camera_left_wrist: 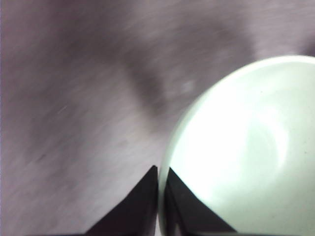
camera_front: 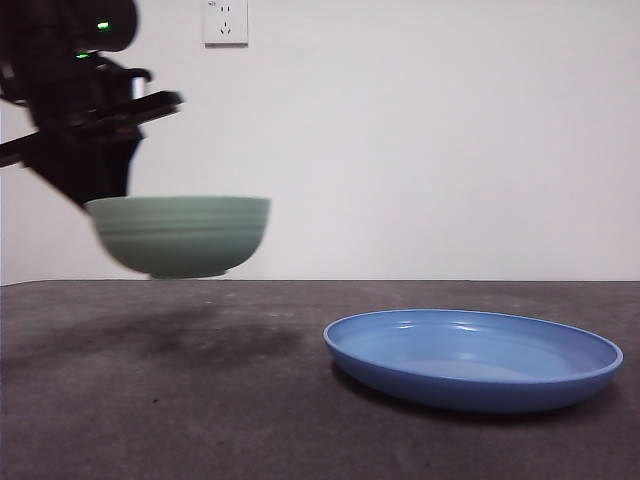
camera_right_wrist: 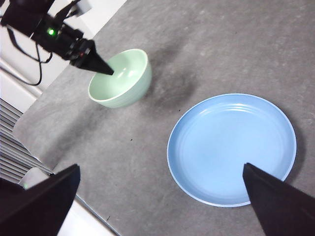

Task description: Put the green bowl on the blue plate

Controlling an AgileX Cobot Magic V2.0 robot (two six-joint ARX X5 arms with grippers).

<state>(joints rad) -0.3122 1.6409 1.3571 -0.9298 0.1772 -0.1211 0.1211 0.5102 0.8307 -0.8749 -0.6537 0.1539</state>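
The pale green bowl (camera_front: 180, 235) hangs in the air above the dark table, at the left of the front view. My left gripper (camera_front: 95, 200) is shut on the bowl's rim, one jaw inside and one outside, as the left wrist view (camera_left_wrist: 158, 184) shows on the bowl (camera_left_wrist: 246, 152). The blue plate (camera_front: 472, 358) lies flat on the table at the right, apart from the bowl. The right wrist view looks down on the bowl (camera_right_wrist: 120, 78), the plate (camera_right_wrist: 231, 147) and the left gripper (camera_right_wrist: 106, 70). My right gripper (camera_right_wrist: 162, 196) is open, high above the table by the plate.
The dark grey table (camera_front: 200, 400) reaches back to a white wall with a socket (camera_front: 225, 22). The bowl's shadow (camera_front: 190, 335) lies on the table beneath it. The table's edge and cables (camera_right_wrist: 29, 59) show in the right wrist view.
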